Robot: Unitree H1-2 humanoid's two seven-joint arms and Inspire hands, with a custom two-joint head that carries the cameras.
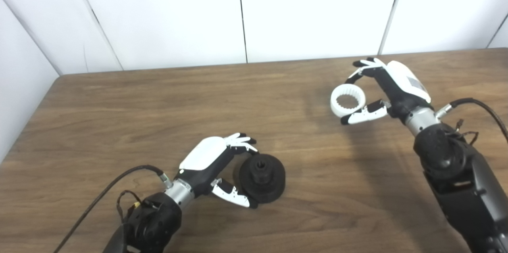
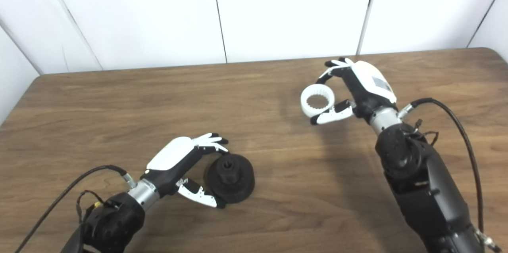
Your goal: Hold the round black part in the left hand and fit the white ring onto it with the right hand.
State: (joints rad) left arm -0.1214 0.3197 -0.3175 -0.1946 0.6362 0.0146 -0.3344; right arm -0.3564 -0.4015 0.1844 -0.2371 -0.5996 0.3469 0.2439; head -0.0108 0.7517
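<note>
The round black part [image 1: 262, 178], a disc with a raised hub in its middle, lies flat on the wooden table [image 1: 119, 118] at the front centre. My left hand [image 1: 216, 165] grips its left side, fingers on the far rim and thumb on the near rim. At the back right, my right hand [image 1: 383, 88] is shut on the white ring [image 1: 347, 102], which has a toothed inner face. The ring is pinched between the fingers above and the thumb below, clear of the tabletop, and its opening faces up and towards me.
White wall panels [image 1: 242, 15] stand behind the table's far edge. The table's left corner [image 1: 59, 78] shows at the back left. Black cables [image 1: 103, 195] trail from both wrists over the tabletop.
</note>
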